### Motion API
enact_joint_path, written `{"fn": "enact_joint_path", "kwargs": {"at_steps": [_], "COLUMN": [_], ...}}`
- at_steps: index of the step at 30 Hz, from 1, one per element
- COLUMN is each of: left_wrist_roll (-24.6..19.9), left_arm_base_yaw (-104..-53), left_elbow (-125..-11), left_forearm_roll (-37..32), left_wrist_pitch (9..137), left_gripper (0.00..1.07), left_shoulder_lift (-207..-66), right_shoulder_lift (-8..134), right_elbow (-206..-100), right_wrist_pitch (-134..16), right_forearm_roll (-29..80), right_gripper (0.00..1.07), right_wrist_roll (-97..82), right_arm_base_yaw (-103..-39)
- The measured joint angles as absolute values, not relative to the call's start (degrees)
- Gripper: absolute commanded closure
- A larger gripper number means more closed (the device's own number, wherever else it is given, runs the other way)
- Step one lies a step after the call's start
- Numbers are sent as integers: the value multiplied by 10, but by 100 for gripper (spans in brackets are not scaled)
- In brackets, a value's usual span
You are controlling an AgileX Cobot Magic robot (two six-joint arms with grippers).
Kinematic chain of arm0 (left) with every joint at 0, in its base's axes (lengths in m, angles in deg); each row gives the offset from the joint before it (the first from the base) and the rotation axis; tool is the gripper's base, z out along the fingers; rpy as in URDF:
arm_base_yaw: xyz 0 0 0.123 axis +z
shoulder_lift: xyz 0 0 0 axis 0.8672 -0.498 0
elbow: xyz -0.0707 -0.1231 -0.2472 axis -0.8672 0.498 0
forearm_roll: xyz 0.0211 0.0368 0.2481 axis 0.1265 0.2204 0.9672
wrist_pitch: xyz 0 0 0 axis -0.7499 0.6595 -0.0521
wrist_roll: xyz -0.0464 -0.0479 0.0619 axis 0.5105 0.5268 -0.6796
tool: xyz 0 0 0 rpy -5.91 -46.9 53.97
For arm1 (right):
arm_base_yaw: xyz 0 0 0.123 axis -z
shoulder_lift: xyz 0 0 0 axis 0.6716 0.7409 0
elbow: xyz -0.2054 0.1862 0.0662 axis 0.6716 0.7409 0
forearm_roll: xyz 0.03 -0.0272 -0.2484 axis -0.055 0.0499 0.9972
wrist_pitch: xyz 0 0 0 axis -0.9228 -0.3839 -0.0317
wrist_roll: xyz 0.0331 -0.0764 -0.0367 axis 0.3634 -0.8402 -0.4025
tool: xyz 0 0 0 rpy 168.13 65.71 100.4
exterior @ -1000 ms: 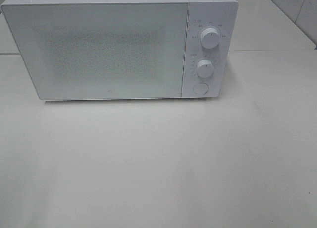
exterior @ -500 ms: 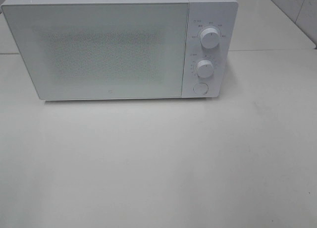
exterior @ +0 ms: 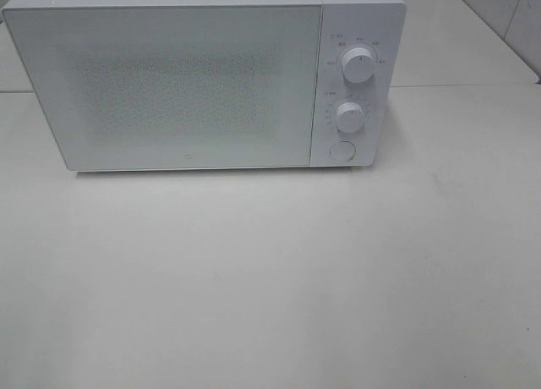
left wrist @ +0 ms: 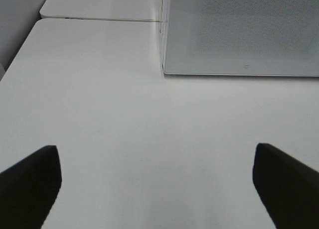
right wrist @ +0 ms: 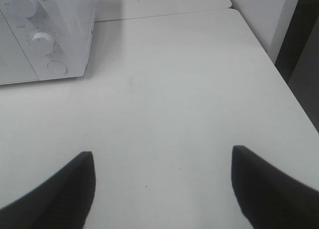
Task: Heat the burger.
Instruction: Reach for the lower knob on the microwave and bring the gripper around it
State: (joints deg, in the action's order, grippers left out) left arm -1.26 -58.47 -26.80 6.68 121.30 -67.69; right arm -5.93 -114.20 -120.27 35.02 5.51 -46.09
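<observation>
Exterior high view: a white microwave (exterior: 203, 76) stands at the back of a pale table (exterior: 270, 279). Its wide door (exterior: 169, 84) takes up the left part and is closed, with a speckled window that lets nothing inside be made out. To the right of the door is the control strip, with an upper knob (exterior: 358, 67), a lower knob (exterior: 349, 117) beneath it and a round button (exterior: 341, 150) at the bottom.

The burger shows in none of the views, so its place cannot be told.

In the left wrist view the left gripper (left wrist: 153, 157) hangs over bare tabletop in front of the door's corner. Its dark fingers (left wrist: 30, 184) are spread wide and grasp nothing.

In the right wrist view the right gripper (right wrist: 162, 157) hovers over the table near the microwave's knob side. Its fingers (right wrist: 60, 194) are likewise parted and released, with only table surface between them.
</observation>
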Motion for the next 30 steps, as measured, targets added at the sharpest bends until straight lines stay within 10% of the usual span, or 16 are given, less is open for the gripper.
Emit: {"fn": "enact_joint_path", "kwargs": {"at_steps": [30], "left_wrist_roll": [-13], "left_arm_base_yaw": [-585], "left_elbow": [-268], "left_forearm_roll": [67], "left_wrist_pitch": [1213], "left_gripper": [6], "left_shoulder_lift": [-677], "right_shoulder_lift": [-57], "right_elbow": [-1148], "right_wrist_pitch": [-1185], "right_forearm_roll": [350], "right_gripper": [35], "right_wrist_roll": [56], "right_arm_base_yaw": [-461]}}
